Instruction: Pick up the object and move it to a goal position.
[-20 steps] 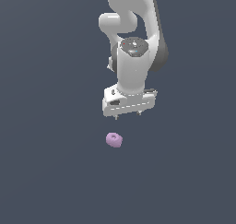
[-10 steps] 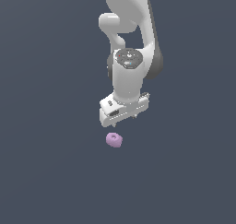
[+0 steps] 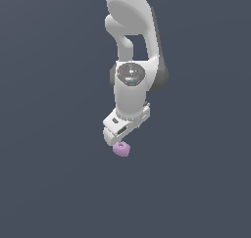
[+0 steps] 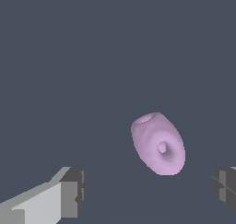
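The object [image 3: 121, 149] is a small pale pinkish-purple lump with a dimple, lying on the dark grey floor. My white gripper [image 3: 115, 139] hangs from the arm directly above it, nearly touching it in the exterior view. In the wrist view the object [image 4: 158, 144] lies between my two fingertips [image 4: 73, 193], closer to the one at the frame's edge [image 4: 225, 187]. The jaws stand wide apart and hold nothing.
Flat dark grey floor [image 3: 49, 183] all around. The white arm [image 3: 132, 46] rises behind the gripper to the frame's upper edge.
The gripper has come down and moved toward the exterior view's left, from well above the object to just over it. The object has not moved.
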`<state>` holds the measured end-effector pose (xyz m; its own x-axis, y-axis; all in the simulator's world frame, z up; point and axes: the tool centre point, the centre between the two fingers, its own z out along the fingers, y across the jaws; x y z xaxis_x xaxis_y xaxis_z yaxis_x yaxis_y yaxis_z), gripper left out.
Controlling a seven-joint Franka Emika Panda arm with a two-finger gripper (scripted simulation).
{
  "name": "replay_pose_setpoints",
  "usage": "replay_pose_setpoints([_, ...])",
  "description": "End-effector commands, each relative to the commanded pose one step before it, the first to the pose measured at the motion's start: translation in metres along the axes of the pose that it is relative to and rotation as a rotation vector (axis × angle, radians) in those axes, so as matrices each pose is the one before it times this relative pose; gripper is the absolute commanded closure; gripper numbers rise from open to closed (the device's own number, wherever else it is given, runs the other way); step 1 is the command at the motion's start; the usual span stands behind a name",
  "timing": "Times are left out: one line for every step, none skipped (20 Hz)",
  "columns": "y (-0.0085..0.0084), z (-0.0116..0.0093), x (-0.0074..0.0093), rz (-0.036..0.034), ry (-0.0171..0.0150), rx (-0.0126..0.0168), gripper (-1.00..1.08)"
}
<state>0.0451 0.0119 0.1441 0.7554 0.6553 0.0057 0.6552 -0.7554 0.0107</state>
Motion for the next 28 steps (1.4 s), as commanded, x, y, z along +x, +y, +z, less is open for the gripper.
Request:
replay_pose_setpoints([0.00506,0.00571,-0.00025,-0.06445,-0.0014,0.00098,-0.92])
replay_pose_setpoints([0.00197,0.00227,-0.00027,-0.02506,-0.0005,0.00048,-0.92])
replay_pose_setpoints([0.00196,0.00228,-0.00034,-0.02502,-0.00045,0.00051,-0.92])
replay_pose_setpoints([0.00194,0.00228,-0.0004,-0.025,-0.00039,0.00054,-0.92])
replay_pose_setpoints([0.00193,0.00229,-0.00047,-0.02497,-0.00034,0.00057,-0.92])
replay_pose_setpoints([0.00191,0.00229,-0.00053,-0.02496,-0.00029,0.00059,-0.92])
replay_pose_setpoints([0.00189,0.00229,-0.00059,-0.02492,-0.00024,0.00061,-0.92])
replay_pose_setpoints([0.00185,0.00228,-0.00065,-0.02467,-0.00018,0.00062,-0.92])
replay_pose_setpoints([0.00174,0.00218,-0.00067,-0.02349,-0.00012,0.00061,-0.92])
replay_pose_setpoints([0.00163,0.00206,-0.00069,-0.0222,-0.00007,0.00059,-0.92])
replay_pose_setpoints([0.00151,0.00195,-0.00069,-0.02091,-0.00003,0.00056,-0.92])
replay_pose_setpoints([0.00141,0.00183,-0.00069,-0.01962,0.00001,0.00053,-0.92])
replay_pose_setpoints([0.0013,0.00171,-0.00068,-0.01834,0.00004,0.0005,-0.92])
replay_pose_setpoints([0.00119,0.0016,-0.00066,-0.01706,0.00007,0.00047,-0.92])
replay_pose_setpoints([0.00109,0.00148,-0.00064,-0.01579,0.00008,0.00043,-0.92])
replay_pose_setpoints([0.00099,0.00136,-0.00061,-0.01451,0.0001,0.0004,-0.92])
replay_pose_setpoints([0.00089,0.00125,-0.00058,-0.01324,0.00011,0.00036,-0.92])
replay_pose_setpoints([0.0008,0.00113,-0.00053,-0.01198,0.00011,0.00033,-0.92])
replay_pose_setpoints([0.0007,0.00101,-0.00048,-0.01072,0.00011,0.00029,-0.92])
replay_pose_setpoints([0.00062,0.00089,-0.00044,-0.00944,0.0001,0.00026,-0.92])
replay_pose_setpoints([0.00053,0.00077,-0.0004,-0.00817,0.0001,0.00022,-0.92])
replay_pose_setpoints([0.00044,0.00065,-0.00032,-0.00694,0.00009,0.00019,-0.92])
replay_pose_setpoints([0.00036,0.00053,-0.00028,-0.00565,0.00007,0.00015,-0.92])
replay_pose_setpoints([0.00028,0.00042,-0.00021,-0.00442,0.00006,0.00012,-0.92])
replay_pose_setpoints([0.00019,0.0003,-0.00014,-0.00316,0.00004,0.00008,-0.92])
replay_pose_setpoints([0.00013,0.00018,-0.00013,-0.00183,0.00003,0.00005,-0.92])
replay_pose_setpoints([0.00002,0.00006,0.00001,-0.00069,0.00001,0.00002,-0.92])
replay_pose_setpoints([-0.00025,-0.00019,-0.00004,0.00436,-0.00021,0.00017,-0.92])
